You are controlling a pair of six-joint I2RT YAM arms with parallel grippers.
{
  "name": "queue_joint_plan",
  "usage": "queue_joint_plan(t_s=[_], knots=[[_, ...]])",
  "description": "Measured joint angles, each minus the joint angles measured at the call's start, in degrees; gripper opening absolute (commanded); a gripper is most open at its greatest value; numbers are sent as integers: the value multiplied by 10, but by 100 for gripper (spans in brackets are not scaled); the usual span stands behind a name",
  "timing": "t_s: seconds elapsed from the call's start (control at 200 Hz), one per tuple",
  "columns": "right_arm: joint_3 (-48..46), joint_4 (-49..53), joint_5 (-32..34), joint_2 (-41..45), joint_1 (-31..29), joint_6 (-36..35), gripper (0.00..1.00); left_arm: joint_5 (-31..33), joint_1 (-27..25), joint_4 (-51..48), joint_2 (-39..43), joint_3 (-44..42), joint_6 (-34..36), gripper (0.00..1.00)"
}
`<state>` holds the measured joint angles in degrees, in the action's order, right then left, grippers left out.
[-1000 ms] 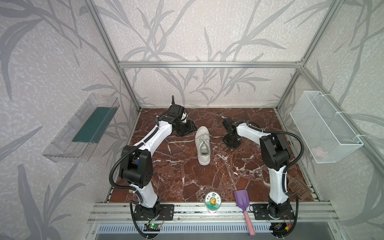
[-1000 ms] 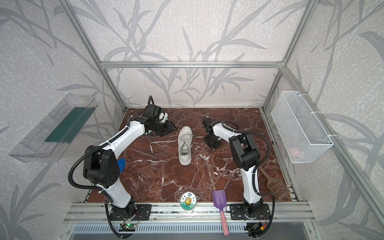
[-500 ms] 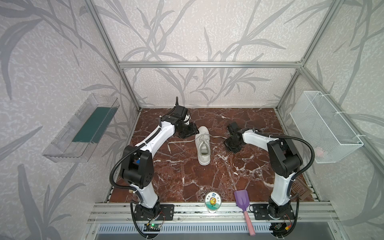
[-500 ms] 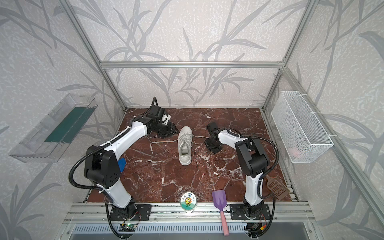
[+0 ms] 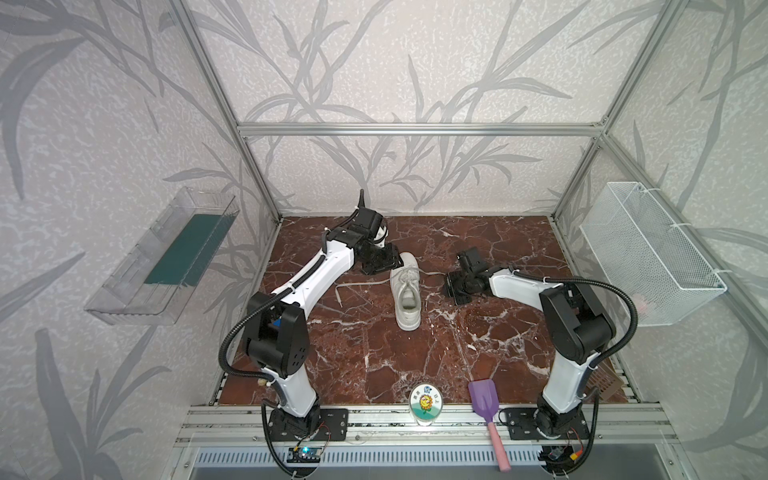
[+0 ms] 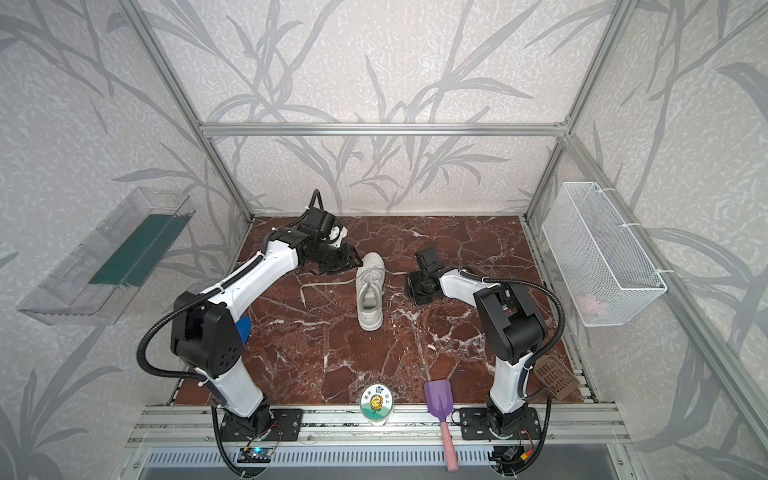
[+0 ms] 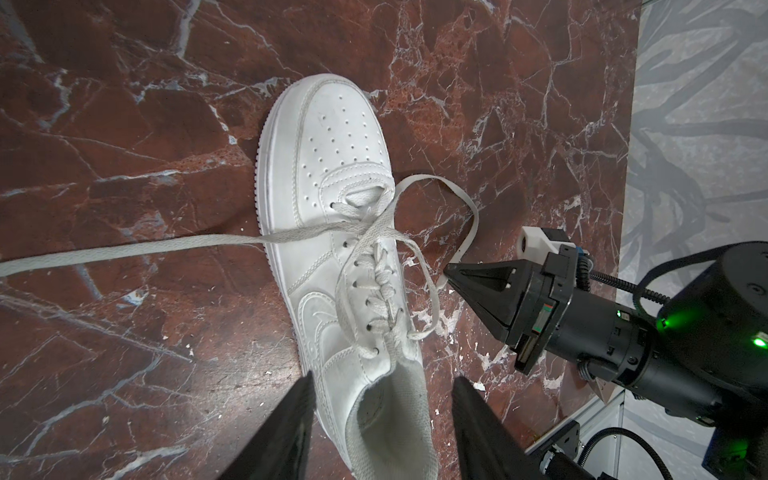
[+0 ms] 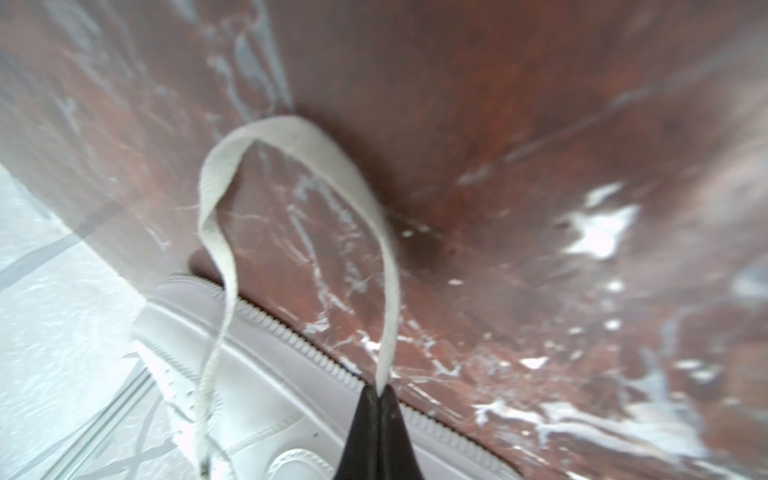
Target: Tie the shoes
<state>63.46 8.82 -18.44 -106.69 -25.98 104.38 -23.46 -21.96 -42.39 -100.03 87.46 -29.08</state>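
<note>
The white sneaker [image 5: 407,297] stands on the red marble worktop [image 5: 374,353], about midway between the two arms and toward the far side, with its toe pointing far and its heel near. The right hand [image 8: 379,392], just right of the sneaker, is pinched tight on the end of one lace [image 7: 467,208], which arcs out from the lacing in a loose loop to the closed tips. The other lace [image 5: 359,284] lies stretched leftward across the marble, its end free. The left hand [image 5: 384,262] hovers at the sneaker's far left, by the toe, its jaws roughly halfway apart and gripping nothing.
</note>
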Motion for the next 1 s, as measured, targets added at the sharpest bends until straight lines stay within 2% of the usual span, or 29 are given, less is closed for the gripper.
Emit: queue_joint_plan(t_s=[0.235,1.0], knots=[[5,-28,-7,0,-12,43,0,0,-6,-1,-5,3,0,54],[21,-95,-23,0,-29,107,0,-2,-15,4,-16,3,0,50]])
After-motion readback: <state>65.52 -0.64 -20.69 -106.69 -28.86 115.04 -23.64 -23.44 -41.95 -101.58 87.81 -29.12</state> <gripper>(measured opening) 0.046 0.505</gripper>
